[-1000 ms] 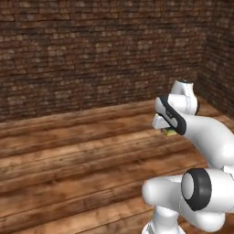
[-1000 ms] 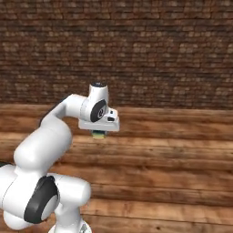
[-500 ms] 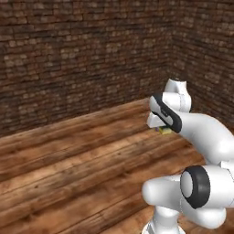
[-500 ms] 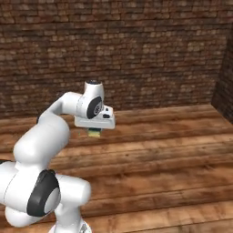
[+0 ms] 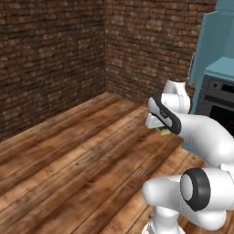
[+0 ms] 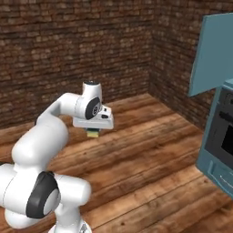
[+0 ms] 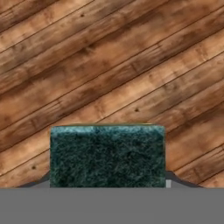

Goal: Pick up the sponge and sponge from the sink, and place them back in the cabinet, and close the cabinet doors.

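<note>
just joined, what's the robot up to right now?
The arm is carrying a sponge, with the gripper shut on it and held above the wooden floor. The sponge's dark green face points at the hand camera. The teal cabinet with its black oven stands off to the right, one door swung open. The sponge is not yet in the cabinet.
</note>
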Robot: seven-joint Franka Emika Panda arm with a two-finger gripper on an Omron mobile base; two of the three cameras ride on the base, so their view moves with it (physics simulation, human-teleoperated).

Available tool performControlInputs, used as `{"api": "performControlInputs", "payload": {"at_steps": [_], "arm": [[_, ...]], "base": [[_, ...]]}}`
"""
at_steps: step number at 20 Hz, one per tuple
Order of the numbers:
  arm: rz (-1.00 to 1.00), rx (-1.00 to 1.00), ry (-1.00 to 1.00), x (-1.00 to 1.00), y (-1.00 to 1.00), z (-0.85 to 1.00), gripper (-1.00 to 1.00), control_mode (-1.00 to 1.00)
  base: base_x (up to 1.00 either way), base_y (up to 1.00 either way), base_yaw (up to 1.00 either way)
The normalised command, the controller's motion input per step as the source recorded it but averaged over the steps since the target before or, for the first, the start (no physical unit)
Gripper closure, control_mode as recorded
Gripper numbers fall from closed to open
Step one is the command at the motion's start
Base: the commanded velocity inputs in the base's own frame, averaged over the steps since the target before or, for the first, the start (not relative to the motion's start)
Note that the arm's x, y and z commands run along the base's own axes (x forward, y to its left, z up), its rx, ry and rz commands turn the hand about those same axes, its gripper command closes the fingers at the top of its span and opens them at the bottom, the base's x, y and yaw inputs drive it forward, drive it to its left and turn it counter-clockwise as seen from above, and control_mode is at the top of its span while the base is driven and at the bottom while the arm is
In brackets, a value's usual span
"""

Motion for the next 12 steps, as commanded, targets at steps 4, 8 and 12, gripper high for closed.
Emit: {"api": "performControlInputs", "payload": {"at_steps": [4, 8, 12], "arm": [[0.0, 0.0, 0.0, 0.0, 0.0, 0.0, 1.0, 1.0], [0.0, 0.0, 0.0, 0.0, 0.0, 0.0, 1.0, 1.0], [0.0, 0.0, 0.0, 0.0, 0.0, 0.0, 1.0, 1.0]], "base": [[0.3, -0.01, -0.57], [0.36, 0.0, -0.55], [0.49, 0.0, -0.5]]}}
